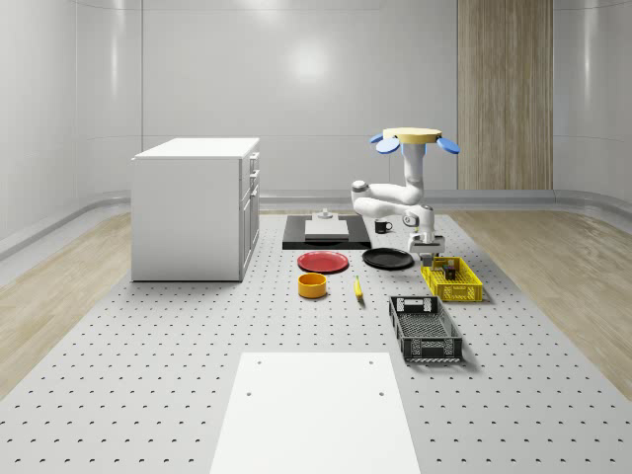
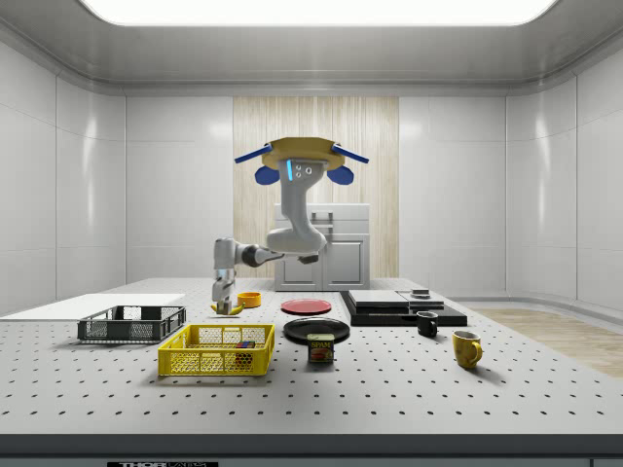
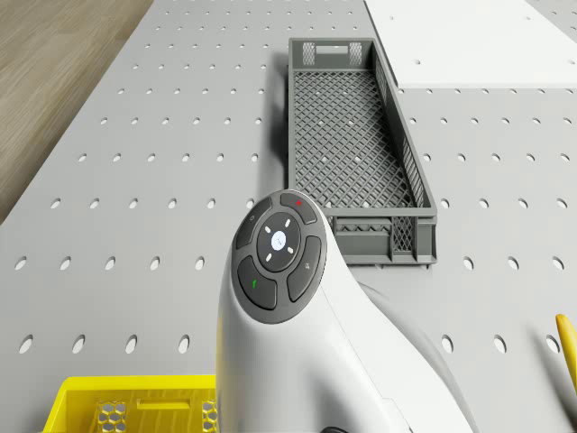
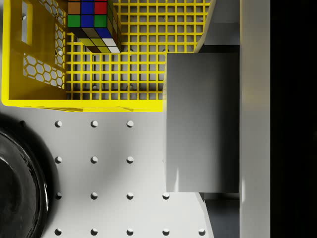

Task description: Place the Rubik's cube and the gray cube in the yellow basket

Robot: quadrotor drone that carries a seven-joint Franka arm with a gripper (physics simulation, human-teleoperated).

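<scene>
White perforated tabletop runs beneath everything in a pale-walled room. On it the yellow basket already holds the Rubik's cube, which sits on the mesh floor near one end wall. The gray cube is clamped between the fingers of the gripper, its flat face spanning the basket's rim in the wrist view, part over the mesh and part over bare table. The drone hovers above the far end of the basket, the arm reaching down toward it, with the black plate just beside and the dark gray crate nearer the camera. As I judge it, letting go here risks the block catching the rim and tumbling outside; it should be carried further in first.
</scene>
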